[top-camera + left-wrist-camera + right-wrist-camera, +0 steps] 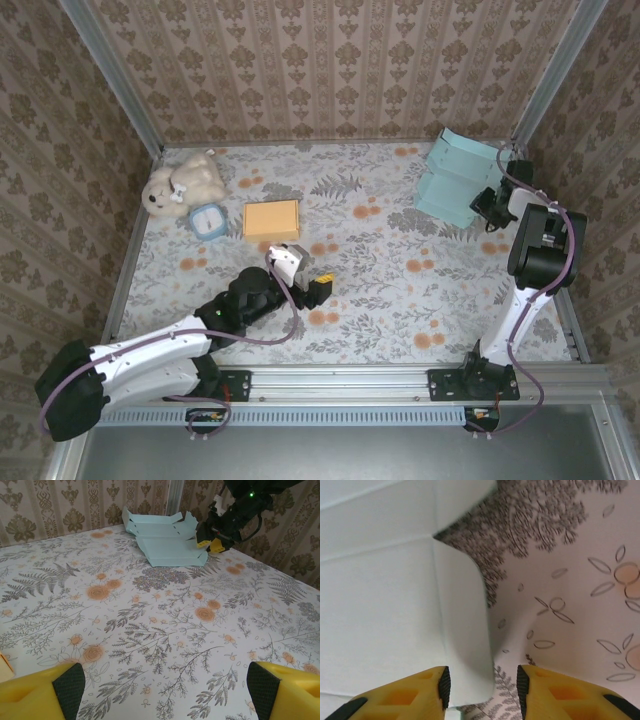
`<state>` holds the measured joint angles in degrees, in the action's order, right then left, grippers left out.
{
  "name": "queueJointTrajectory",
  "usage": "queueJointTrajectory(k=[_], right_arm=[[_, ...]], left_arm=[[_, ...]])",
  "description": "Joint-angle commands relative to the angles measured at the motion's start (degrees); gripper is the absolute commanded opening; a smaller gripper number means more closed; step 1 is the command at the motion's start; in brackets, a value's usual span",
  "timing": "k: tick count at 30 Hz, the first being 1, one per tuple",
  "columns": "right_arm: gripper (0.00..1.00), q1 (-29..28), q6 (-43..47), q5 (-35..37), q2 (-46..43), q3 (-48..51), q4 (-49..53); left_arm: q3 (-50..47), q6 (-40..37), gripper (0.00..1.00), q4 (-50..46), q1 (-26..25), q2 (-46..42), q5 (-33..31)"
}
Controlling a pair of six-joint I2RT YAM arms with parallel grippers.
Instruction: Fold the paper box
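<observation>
The paper box (458,178) is a pale blue sheet, partly folded, lying at the far right of the table with its rear panels raised (160,525). My right gripper (487,208) is at its right edge, low over the table. In the right wrist view its jaws (482,690) stand partly apart around a curled side flap (465,630) of the box (380,605). The flap rests by the left pad, with a gap to the right pad. My left gripper (318,282) hovers wide open over the middle of the table (165,687), holding nothing.
A teddy bear (185,182), a small blue and white round object (207,221) and a flat orange box (271,219) sit at the back left. Patterned walls close in the floral tabletop (400,290) on three sides; the right wall is close behind the paper box.
</observation>
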<state>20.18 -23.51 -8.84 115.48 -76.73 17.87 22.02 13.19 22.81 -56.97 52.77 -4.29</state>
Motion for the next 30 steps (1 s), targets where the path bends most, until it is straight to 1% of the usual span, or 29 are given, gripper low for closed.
queueJointTrajectory(k=[1,4,6,9,12,17,20,23,24,26,27,29,30], right_arm=[[0.43,-0.4,-2.5,2.6,-4.2,2.6,-2.2],[0.43,-0.6,-4.8,3.2,-8.0,6.8,-6.9],[0.42,-0.9,-6.1,2.6,-8.5,8.2,-9.0],[0.42,-1.2,-7.3,1.6,-6.4,8.2,-10.6],[0.42,-0.8,-9.5,-1.0,-3.4,6.4,-10.1],[0.43,-0.9,-13.1,-2.6,-0.2,5.7,-9.4],[0.42,-1.0,-13.7,-2.0,1.0,5.9,-10.8],[0.34,-0.9,-13.5,-1.4,1.2,6.5,-12.7],[0.31,-0.9,-13.4,-1.1,1.0,6.8,-13.3],[0.18,-0.9,-12.9,-0.8,0.2,8.1,-15.4],[0.13,-1.0,-12.6,-0.6,-0.3,8.7,-16.4],[0.06,-0.9,-12.2,0.0,-2.6,11.1,-19.8],[0.05,-0.9,-12.2,0.5,-3.8,12.2,-21.3]], left_arm=[[0.0,0.1,0.88,1.7,-0.4,0.0,0.8],[0.1,0.3,0.88,1.3,-0.5,-0.3,1.0],[0.1,0.4,0.88,1.2,-0.5,-0.4,0.9],[0.2,0.5,0.88,1.2,-0.5,-0.5,1.0],[0.5,0.6,0.88,1.0,-0.5,-0.1,1.1],[1.0,0.9,0.88,1.3,-0.6,1.3,1.0],[1.3,0.9,0.88,1.9,-0.7,2.0,1.1],[1.5,0.9,0.88,2.1,-0.8,2.8,1.1],[1.6,0.9,0.88,2.1,-0.8,3.0,1.1],[1.8,0.8,0.87,1.8,-0.9,3.3,1.0],[1.9,0.8,0.87,1.8,-0.9,3.3,1.0],[1.9,0.7,0.87,1.6,-0.9,3.1,0.8],[1.9,0.7,0.87,1.6,-1.0,3.0,0.7]])
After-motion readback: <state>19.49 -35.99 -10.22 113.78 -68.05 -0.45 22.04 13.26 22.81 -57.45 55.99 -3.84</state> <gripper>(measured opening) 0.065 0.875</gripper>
